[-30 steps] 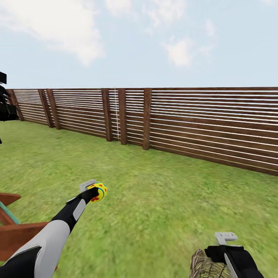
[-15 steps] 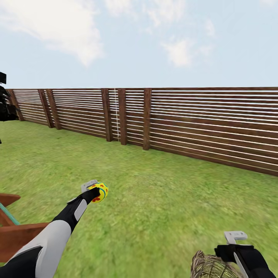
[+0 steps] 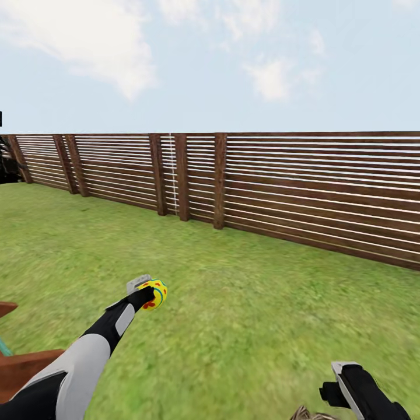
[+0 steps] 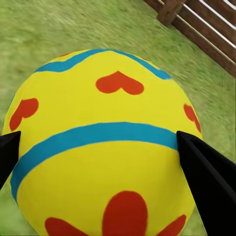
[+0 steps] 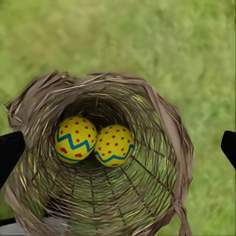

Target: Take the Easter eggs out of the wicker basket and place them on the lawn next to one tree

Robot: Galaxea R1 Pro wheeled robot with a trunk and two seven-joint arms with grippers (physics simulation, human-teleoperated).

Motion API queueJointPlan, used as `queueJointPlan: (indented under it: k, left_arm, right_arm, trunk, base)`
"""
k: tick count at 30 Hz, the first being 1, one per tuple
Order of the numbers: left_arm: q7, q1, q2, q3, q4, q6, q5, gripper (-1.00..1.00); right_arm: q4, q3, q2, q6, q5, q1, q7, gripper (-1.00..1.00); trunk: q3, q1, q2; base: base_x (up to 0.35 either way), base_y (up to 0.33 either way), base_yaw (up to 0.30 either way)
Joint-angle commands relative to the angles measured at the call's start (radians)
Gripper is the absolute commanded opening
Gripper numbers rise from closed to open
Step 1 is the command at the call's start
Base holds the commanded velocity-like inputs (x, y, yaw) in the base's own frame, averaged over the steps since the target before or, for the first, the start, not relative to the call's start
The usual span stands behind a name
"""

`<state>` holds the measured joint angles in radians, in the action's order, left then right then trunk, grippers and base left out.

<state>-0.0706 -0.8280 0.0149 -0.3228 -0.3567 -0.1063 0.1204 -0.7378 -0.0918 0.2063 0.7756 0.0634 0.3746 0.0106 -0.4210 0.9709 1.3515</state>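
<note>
I'm gripping a smooth, round yellow egg (image 4: 105, 147) between my left gripper's (image 3: 147, 291) jaws. My right gripper (image 5: 118, 147) is hanging open, jaws straddling the woven wicker basket (image 5: 162, 162), two dotted eggs (image 5: 93, 140) lying deep inside.

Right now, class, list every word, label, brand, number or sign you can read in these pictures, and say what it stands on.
None: no readable text shows.
The held Easter egg in the left gripper bears only painted blue bands and red shapes.
The two Easter eggs in the wicker basket carry zigzags and dots.
The fence is plain.
</note>
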Motion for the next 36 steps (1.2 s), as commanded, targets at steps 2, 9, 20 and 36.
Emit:
queueJointPlan:
  k: [2, 9, 20, 36]
  left_arm:
    - [-0.005, 0.0, 0.003, -0.005, -0.002, -0.008, 0.01, -1.0]
    - [-0.005, 0.0, 0.003, -0.005, -0.002, -0.007, 0.01, -1.0]
    - [-0.005, 0.0, 0.003, -0.006, -0.002, 0.025, 0.011, -1.0]
    - [-0.005, 0.0, 0.012, -0.005, 0.014, 0.023, 0.01, -1.0]
  right_arm:
    - [0.002, 0.014, -0.007, 0.003, 0.007, 0.002, 0.002, 1.0]
    - [-0.007, 0.02, -0.011, 0.035, 0.007, 0.003, 0.002, 1.0]
    - [-0.009, 0.021, -0.013, 0.037, 0.007, 0.003, 0.002, 1.0]
    - [0.001, 0.024, -0.013, 0.089, 0.008, 0.003, 0.002, 1.0]
  trunk:
    - [-0.001, 0.0, 0.001]
    - [-0.001, 0.0, 0.001]
    - [-0.001, 0.0, 0.001]
    - [-0.048, 0.058, 0.106]
  base:
    - [0.25, -0.118, 0.0]
    - [0.239, -0.029, 0.0]
    - [0.017, 0.0, 0.0]
    - [0.0, 0.0, 0.0]
